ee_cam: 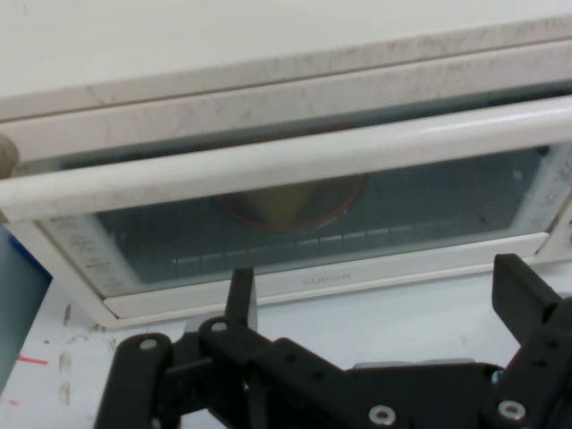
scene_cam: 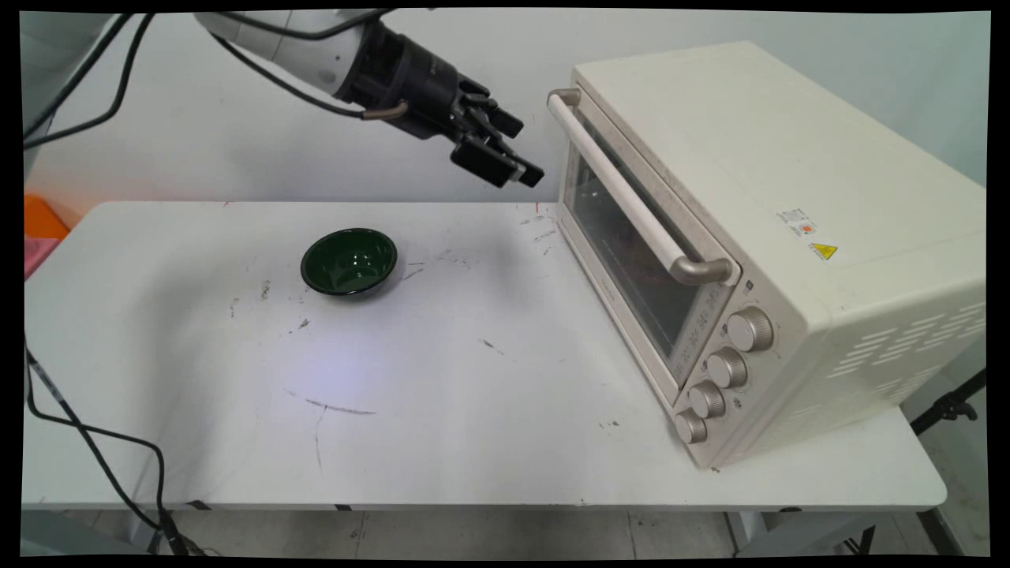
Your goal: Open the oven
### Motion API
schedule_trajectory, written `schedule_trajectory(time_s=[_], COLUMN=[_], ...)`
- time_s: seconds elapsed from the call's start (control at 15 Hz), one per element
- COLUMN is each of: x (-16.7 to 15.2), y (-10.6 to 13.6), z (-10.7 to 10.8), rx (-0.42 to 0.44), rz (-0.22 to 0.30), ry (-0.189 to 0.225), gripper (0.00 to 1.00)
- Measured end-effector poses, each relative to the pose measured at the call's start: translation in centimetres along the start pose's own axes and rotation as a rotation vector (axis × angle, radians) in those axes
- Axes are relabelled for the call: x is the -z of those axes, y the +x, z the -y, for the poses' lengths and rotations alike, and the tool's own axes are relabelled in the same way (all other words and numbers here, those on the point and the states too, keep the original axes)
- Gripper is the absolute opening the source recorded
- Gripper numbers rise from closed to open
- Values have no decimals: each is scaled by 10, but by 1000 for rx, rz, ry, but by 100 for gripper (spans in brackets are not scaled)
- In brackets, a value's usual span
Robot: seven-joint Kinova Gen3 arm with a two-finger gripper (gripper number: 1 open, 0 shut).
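The arm reaches in from the upper left, its wrist angled down and to the right, so that the gripper (scene_cam: 517,154) hangs in the air above the table (scene_cam: 473,442) and points at the toaster oven (scene_cam: 757,197). The claw is open and holds nothing; in the hand view its two fingers (ee_cam: 518,295) stand well apart with only the oven's front between them. It is near the far end of the oven's door handle (scene_cam: 623,197) but not touching it. The oven stands on the right side of the table, set at an angle, its glass door (scene_cam: 631,260) shut and four knobs (scene_cam: 726,367) in a row on the near end of its front. Through the glass the hand view shows a round, reddish-rimmed shape (ee_cam: 295,201) resting on the rack inside, too dim to name. A dark green bowl (scene_cam: 349,262) sits upright on the table, well apart from the claw, below and to its left. The oven's right side runs out of the main view.
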Motion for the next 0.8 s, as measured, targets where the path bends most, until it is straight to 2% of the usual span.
schedule_trajectory(time_s=[0.8], x=[-30], y=[55], z=[-11], rx=[28], rz=[41], ry=[18], gripper=[100])
